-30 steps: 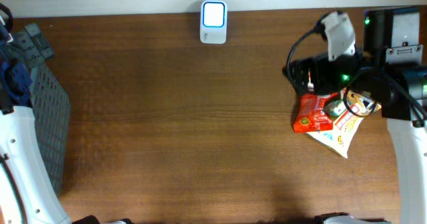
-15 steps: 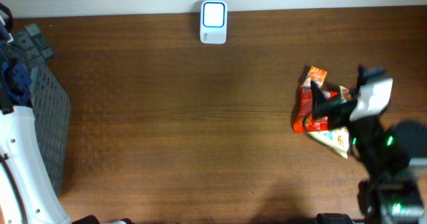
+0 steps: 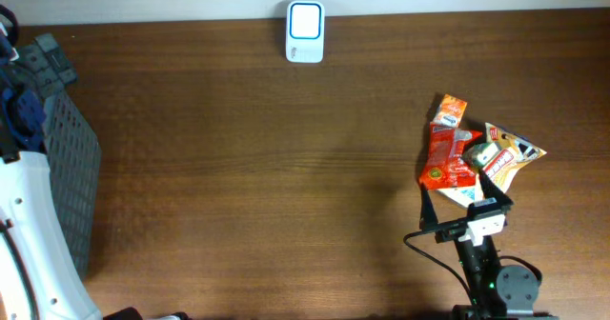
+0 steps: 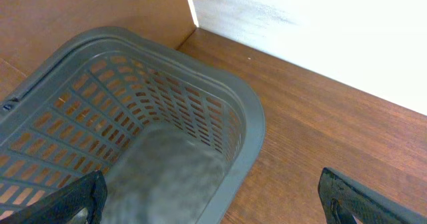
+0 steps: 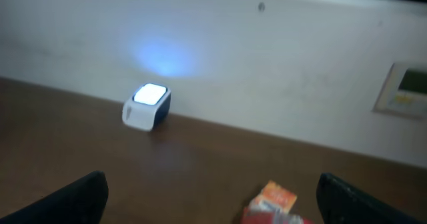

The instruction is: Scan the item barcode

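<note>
**Barcode scan: retreat from the heap, with no packet held.** The snack packets [image 3: 474,160] are shown heaped on the right half of the table [image 3: 248,168]. A red packet [image 3: 446,160] lies at the left of the heap, a small orange packet [image 3: 450,110] touches its far end, and a white-and-yellow packet [image 3: 505,158] overlaps its right side. The scanner [image 3: 305,32] is set at the far edge against the wall [image 5: 280,64], window lit, well apart from the heap.

The right gripper [image 5: 212,184] is held above the near edge of the heap, with its fingers spread wide and nothing between them. The left gripper [image 4: 213,177] is likewise spread wide and empty, and is parked over the grey basket [image 4: 243,117] at the far left.

No packet is lifted, so no pick is judged to be under way. The next move calls for the right gripper to be drawn back clear of the heap, still open. The packets are left lying in the heap. No barcode can be made out at this resolution, so the face that bears it cannot be told.
</note>
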Tool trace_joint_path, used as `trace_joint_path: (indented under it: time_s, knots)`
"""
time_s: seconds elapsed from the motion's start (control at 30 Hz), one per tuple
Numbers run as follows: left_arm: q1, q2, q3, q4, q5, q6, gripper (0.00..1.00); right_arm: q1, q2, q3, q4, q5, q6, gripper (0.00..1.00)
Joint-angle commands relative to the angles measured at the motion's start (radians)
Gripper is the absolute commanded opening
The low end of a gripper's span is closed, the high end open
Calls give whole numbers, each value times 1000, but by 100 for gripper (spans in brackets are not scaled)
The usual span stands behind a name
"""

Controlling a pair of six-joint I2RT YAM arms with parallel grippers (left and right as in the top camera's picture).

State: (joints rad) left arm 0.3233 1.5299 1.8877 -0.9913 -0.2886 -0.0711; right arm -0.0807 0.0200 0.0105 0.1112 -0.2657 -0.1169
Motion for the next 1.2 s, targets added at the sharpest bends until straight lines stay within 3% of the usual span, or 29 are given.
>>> trace_joint_path:
  time_s: [0.0, 0.2, 1.17]
  knots:
    - [2, 0, 2, 1, -4, 9, 99, 3, -16, -5, -5, 16, -7, 99]
    - [2, 0, 2, 1, -4, 9, 99, 3, -16, -5, -173, 14, -5, 99]
    - [2, 0, 2, 0, -3, 9, 99, 2, -14, -5, -168, 13, -6, 98]
